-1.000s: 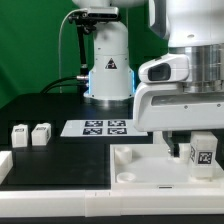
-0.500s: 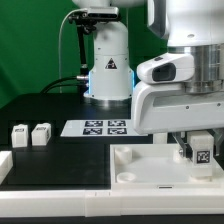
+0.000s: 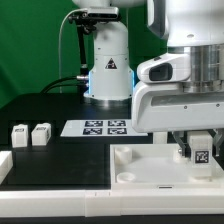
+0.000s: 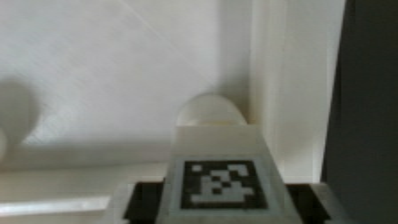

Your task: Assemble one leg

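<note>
My gripper [image 3: 201,153] is shut on a leg [image 3: 203,153], a small white square post with a black-and-white tag facing the camera. It holds the leg upright over the large flat white square piece [image 3: 140,172], near that piece's corner at the exterior view's right. In the wrist view the leg [image 4: 217,160] fills the middle, tag toward the camera, with a dark finger [image 4: 139,197] on each side and the white piece [image 4: 107,70] below. Two more legs [image 3: 19,135] [image 3: 41,134] lie on the black table at the exterior view's left.
The marker board [image 3: 97,127] lies flat on the table behind the white piece. The robot base [image 3: 108,70] stands at the back. A white edge piece [image 3: 4,165] sits at the exterior view's far left. A raised rim [image 4: 285,90] runs along the white piece.
The gripper has closed on the leg since a second ago; since half a second ago little visibly moved.
</note>
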